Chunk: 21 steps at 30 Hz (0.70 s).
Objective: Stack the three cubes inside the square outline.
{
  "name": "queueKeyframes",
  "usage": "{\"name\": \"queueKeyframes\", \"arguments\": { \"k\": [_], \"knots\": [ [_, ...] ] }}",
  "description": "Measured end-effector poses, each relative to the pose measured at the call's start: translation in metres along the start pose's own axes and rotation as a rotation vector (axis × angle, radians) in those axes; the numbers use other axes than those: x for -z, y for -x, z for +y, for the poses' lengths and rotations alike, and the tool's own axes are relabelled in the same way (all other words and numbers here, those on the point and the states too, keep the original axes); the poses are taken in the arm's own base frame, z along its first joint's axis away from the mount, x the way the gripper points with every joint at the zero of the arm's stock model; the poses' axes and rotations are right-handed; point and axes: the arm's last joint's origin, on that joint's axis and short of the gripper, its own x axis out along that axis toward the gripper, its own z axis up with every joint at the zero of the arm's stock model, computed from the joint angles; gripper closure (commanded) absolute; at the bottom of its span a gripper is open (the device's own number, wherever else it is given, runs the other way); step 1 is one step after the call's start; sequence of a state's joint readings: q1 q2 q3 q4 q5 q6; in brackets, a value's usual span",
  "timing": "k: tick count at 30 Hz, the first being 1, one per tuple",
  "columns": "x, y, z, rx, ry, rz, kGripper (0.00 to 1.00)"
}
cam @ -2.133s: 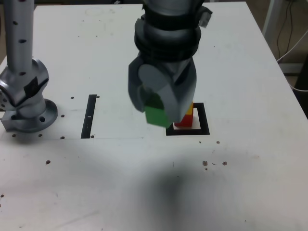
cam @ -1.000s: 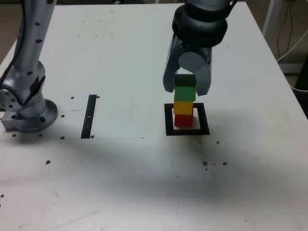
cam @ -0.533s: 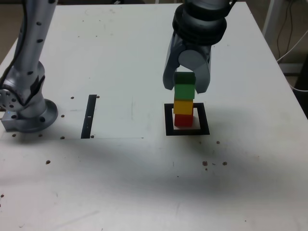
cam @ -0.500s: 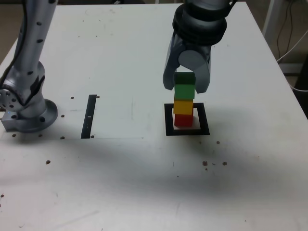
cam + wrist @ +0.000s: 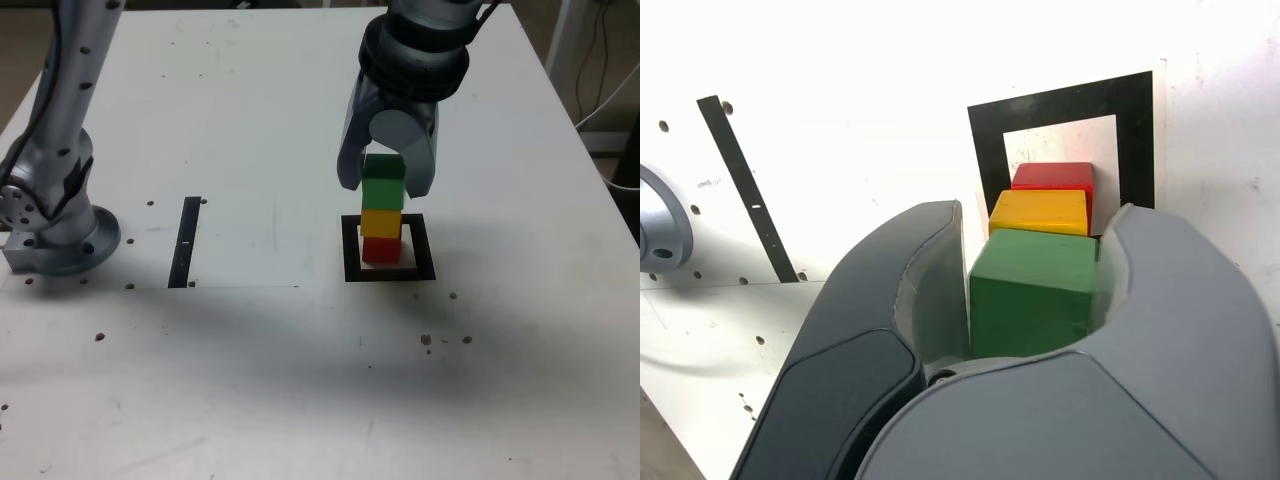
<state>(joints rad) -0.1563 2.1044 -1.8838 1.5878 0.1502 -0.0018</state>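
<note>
The three cubes stand as one tower inside the square outline (image 5: 349, 250) (image 5: 985, 150): red cube (image 5: 380, 251) (image 5: 1052, 176) on the table, yellow cube (image 5: 381, 222) (image 5: 1038, 212) on it, green cube (image 5: 383, 187) (image 5: 1030, 290) on top. My gripper (image 5: 385, 184) (image 5: 1037, 240) reaches down from above with one jaw on each side of the green cube. The jaws stand slightly apart, close beside the cube; in the wrist view a thin pale gap shows on each side. The green cube rests level on the yellow one.
A thin black strip (image 5: 186, 241) (image 5: 745, 190) lies on the white table toward the exterior view's left. The arm's grey base (image 5: 55, 228) stands at the far left. Small dark holes dot the tabletop. A cable (image 5: 603, 100) hangs past the table's right edge.
The gripper carried the green cube over and set it on the yellow cube. In the last half second the jaws have spread a little; the tower has not moved.
</note>
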Motion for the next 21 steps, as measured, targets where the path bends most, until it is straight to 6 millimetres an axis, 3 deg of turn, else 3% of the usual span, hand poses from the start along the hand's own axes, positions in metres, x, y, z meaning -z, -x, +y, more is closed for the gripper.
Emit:
{"name": "queueKeyframes", "arguments": {
  "k": [13, 21],
  "knots": [
    [0.002, 0.000, 0.000, -0.002, -0.001, 0.004, 0.01],
    [0.017, 0.014, 0.004, -0.023, 0.005, -0.037, 0.01]
  ]
}}
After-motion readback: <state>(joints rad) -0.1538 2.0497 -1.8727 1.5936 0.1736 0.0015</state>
